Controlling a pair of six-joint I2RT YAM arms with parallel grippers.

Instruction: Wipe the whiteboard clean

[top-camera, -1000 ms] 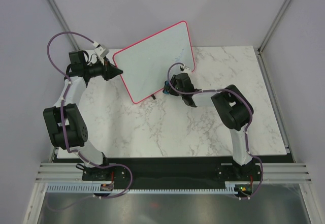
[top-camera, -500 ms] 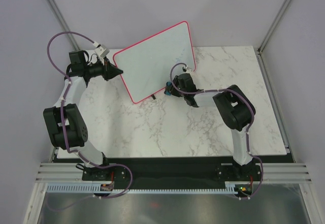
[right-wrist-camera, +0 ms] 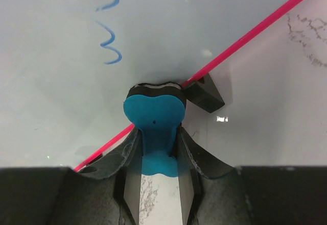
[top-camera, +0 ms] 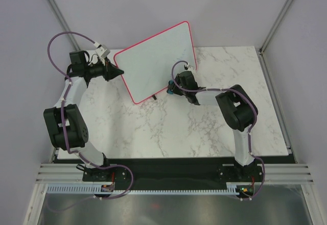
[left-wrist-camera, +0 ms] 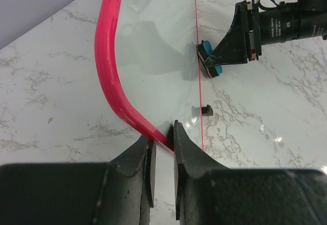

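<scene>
The whiteboard (top-camera: 156, 61) stands tilted at the back of the table, white with a pink-red frame. My left gripper (top-camera: 120, 71) is shut on its left frame edge (left-wrist-camera: 110, 82), seen close in the left wrist view. My right gripper (top-camera: 172, 88) is shut on a blue eraser (right-wrist-camera: 153, 115) with a black felt pad, pressed against the board's lower edge next to a black foot (right-wrist-camera: 204, 93). Blue handwriting (right-wrist-camera: 110, 36) remains on the board above the eraser. The eraser also shows in the left wrist view (left-wrist-camera: 209, 61).
A second black foot (left-wrist-camera: 205, 109) rests on the marble table (top-camera: 168, 128). Grey walls with metal corner posts (top-camera: 278, 18) enclose the back. The right arm's elbow (top-camera: 236, 107) sits over the table's right half.
My right gripper with the eraser has slid a little to the right along the board's lower edge. The left gripper and board have not moved.
</scene>
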